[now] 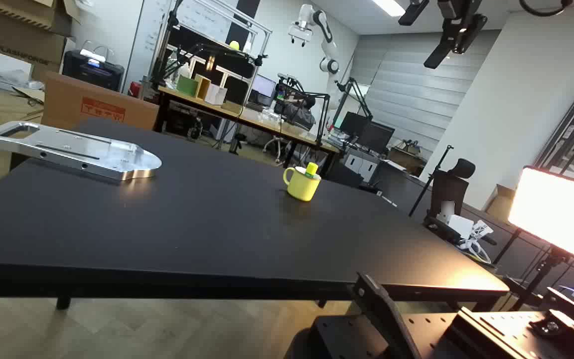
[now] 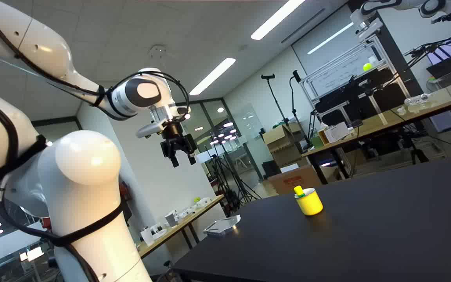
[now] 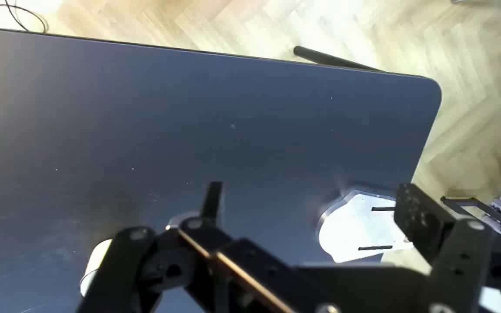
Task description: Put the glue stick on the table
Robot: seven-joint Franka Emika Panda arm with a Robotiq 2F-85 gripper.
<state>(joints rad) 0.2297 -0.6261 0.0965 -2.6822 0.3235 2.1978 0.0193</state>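
A yellow glue stick (image 1: pixel 311 169) (image 2: pixel 298 191) stands tilted inside a yellow mug (image 1: pixel 302 186) (image 2: pixel 310 203), its top end above the rim. The mug sits upright on the black table (image 1: pixel 192 229) (image 2: pixel 366 239) (image 3: pixel 146 121). My gripper (image 2: pixel 184 161) is open and empty, high above the table and well apart from the mug. Its fingers also show at the top of an exterior view (image 1: pixel 420 42). In the wrist view my gripper (image 3: pixel 309 198) has its fingers wide apart. The mug (image 3: pixel 97 261) is partly hidden behind the left finger there, and the glue stick is hidden.
A silver metal plate with a handle (image 1: pixel 68 147) (image 2: pixel 223 225) (image 3: pixel 359 226) lies at one end of the table, its handle reaching past the edge. A bright light panel (image 1: pixel 561 219) stands beside the table. A cardboard box (image 1: pixel 92 102) stands beyond the table.
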